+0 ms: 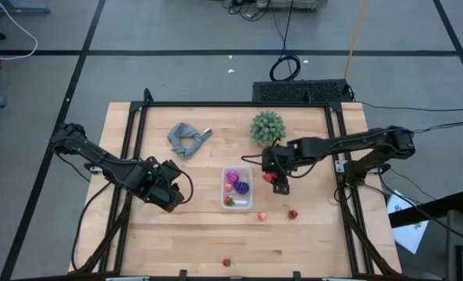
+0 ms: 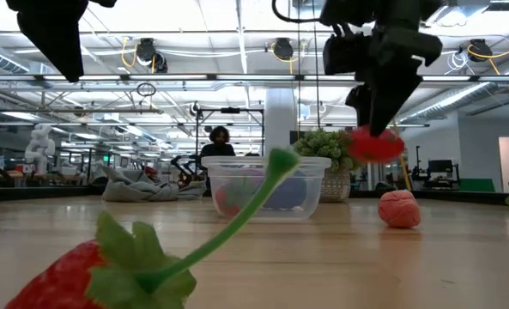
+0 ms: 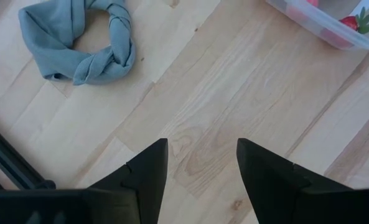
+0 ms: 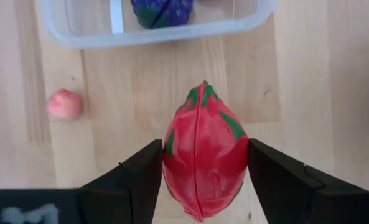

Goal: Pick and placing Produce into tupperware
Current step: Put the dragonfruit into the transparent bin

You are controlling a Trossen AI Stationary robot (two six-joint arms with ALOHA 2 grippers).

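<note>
Here, working left to right, your left gripper (image 1: 171, 197) waits over bare wood near the table's (image 1: 192, 250) left side, jaws parted on nothing, with the grey cloth (image 1: 187, 139) beyond it. At the middle sits the tupperware (image 1: 237, 188), already holding a dark purple piece (image 1: 242, 187), a magenta one and a strawberry (image 1: 229, 200). Just beside its right wall, your right gripper (image 1: 277, 179) hangs clear of the wood, clamped on a red dragon fruit (image 4: 203, 152), probably raised to clear the rim; loose pieces (image 1: 293, 213) lie nearer the front edge.

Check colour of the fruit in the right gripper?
Red with green tips; the fruit shows best in the right wrist view, between the right gripper fingers.
</note>
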